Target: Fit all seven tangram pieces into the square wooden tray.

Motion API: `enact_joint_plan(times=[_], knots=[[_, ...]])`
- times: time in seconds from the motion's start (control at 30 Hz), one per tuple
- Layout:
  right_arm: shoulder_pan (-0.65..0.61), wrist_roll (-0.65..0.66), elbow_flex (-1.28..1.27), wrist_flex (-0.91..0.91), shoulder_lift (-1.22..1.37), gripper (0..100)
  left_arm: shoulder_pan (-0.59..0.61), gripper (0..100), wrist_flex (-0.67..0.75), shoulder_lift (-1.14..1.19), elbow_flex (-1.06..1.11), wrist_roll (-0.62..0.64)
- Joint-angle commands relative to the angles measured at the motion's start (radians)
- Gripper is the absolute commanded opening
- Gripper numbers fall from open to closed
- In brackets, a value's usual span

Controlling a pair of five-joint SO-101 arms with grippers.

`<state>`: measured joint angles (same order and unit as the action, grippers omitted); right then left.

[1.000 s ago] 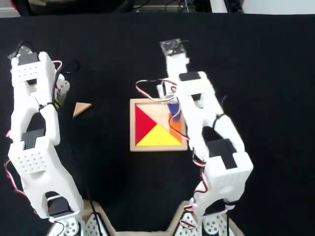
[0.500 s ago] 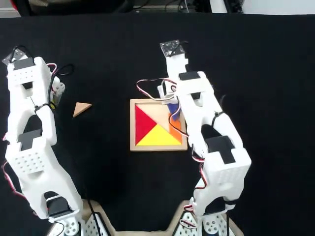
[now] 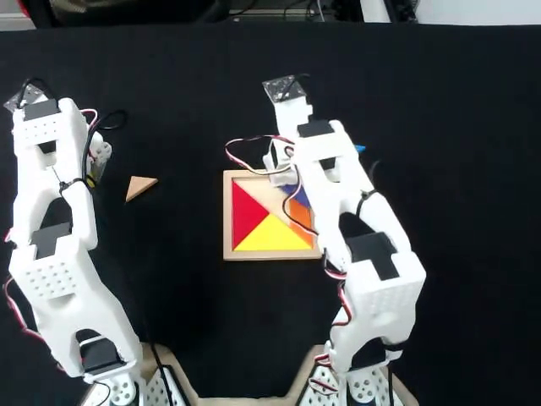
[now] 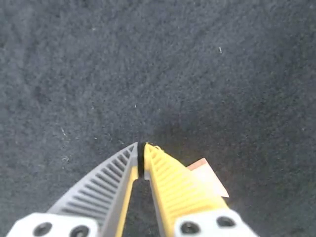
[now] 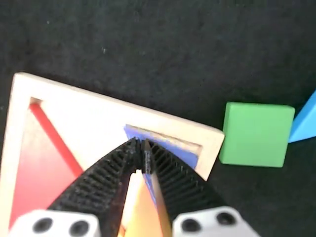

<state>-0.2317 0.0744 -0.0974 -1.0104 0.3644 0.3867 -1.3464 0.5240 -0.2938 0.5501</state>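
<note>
Black cloth covers the counter (image 3: 439, 101) in the high view; the square wooden tray (image 3: 228, 216) sits mid-counter holding a red triangle (image 3: 245, 210) and yellow triangle (image 3: 270, 235), the right arm (image 3: 347, 194) blocking its right side. A tan triangle (image 3: 139, 187) lies apart, near the left arm (image 3: 55, 211). Left wrist view: the left hand (image 4: 142, 148) is clenched and empty, the tan triangle just beside its yellow finger (image 4: 173, 182). Right wrist view: the right hand (image 5: 142, 145) is clenched over a blue piece (image 5: 170, 146) in the tray's corner; a green square (image 5: 256, 133) lies just outside the tray, a light-blue piece (image 5: 305, 123) beside it
</note>
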Motion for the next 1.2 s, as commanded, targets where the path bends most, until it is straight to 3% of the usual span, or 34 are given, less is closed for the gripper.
enact_joint_plan(times=[0.0,0.3,0.37,0.47,0.77,0.93,1.03,1.17], knots=[[-0.012,0.009,0.054,-0.021,-0.025,1.1,0.005,3,0.012,-0.018,-0.039,0.002],[0.006,0.026,-0.01,-0.103,-0.174,1.1,-0.007,3,0.048,-0.018,-0.041,-0.034],[-0.025,0.091,-0.021,-0.109,-0.208,1.1,-0.001,3,0.02,-0.038,-0.081,-0.117],[-0.071,0.176,-0.024,-0.11,-0.252,1.1,0.041,3,-0.143,-0.13,-0.22,-0.245],[-0.239,0.183,0.113,-0.183,-0.203,1.5,0.097,3,-0.414,-0.239,-0.4,-0.684],[-0.282,0.133,0.183,-0.331,-0.165,1.1,0.007,3,-0.299,-0.176,-0.209,-0.778],[-0.227,0.092,0.17,-0.345,-0.165,1.1,-0.058,3,-0.222,-0.078,-0.082,-0.809],[-0.135,0.091,0.12,-0.319,-0.165,1.1,-0.031,3,-0.141,0.035,-0.073,-0.867]])
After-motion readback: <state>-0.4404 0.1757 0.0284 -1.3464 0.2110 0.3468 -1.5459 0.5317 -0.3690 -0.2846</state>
